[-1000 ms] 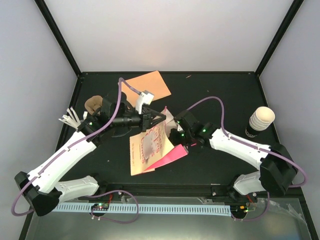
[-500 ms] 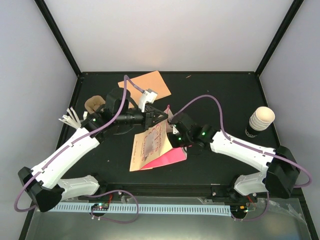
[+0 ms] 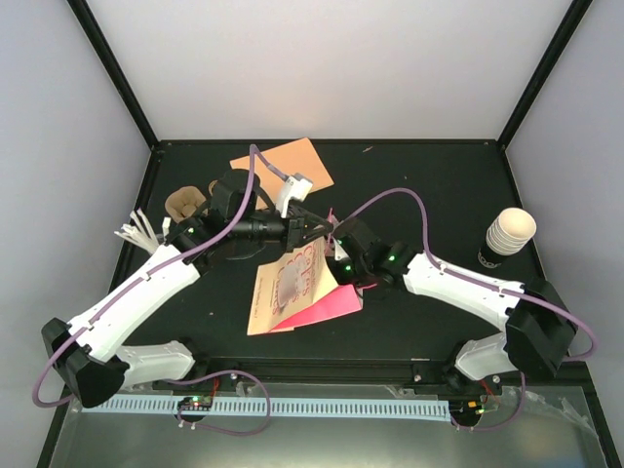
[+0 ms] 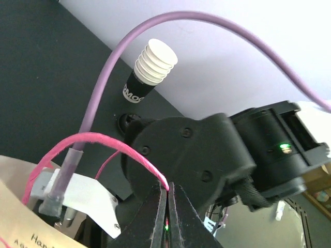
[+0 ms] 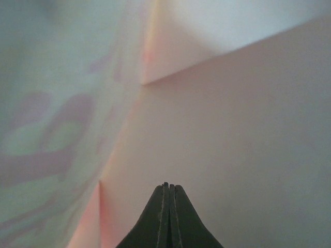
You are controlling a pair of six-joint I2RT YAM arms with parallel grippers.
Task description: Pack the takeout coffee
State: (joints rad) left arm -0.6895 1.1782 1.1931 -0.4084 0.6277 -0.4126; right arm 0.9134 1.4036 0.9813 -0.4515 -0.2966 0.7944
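The takeout coffee (image 3: pixel 509 237), a stack of nested cream cups with a dark lower part, stands alone at the table's right edge; the left wrist view shows it far off (image 4: pixel 152 67). A cream paper bag (image 3: pixel 291 283) with a pink side lies mid-table. My left gripper (image 3: pixel 317 226) (image 4: pixel 168 187) is shut on the bag's pink cord handle (image 4: pixel 103 140), lifting the mouth. My right gripper (image 5: pixel 166 185) is shut with nothing between its fingers. It is pushed into the bag's mouth, facing the pale inner wall (image 5: pixel 232 129). From above, its fingertips are hidden by the bag.
An orange paper sheet (image 3: pixel 292 166) lies at the back centre. A brown pulp carrier (image 3: pixel 182 203) and a bundle of thin white sticks (image 3: pixel 136 232) sit at the left, beside the left arm. Walls close in the table on three sides.
The right gripper has moved left, deeper into the bag's mouth. The bag has swung so its bottom end sits further left. The left gripper keeps hold of the handle.
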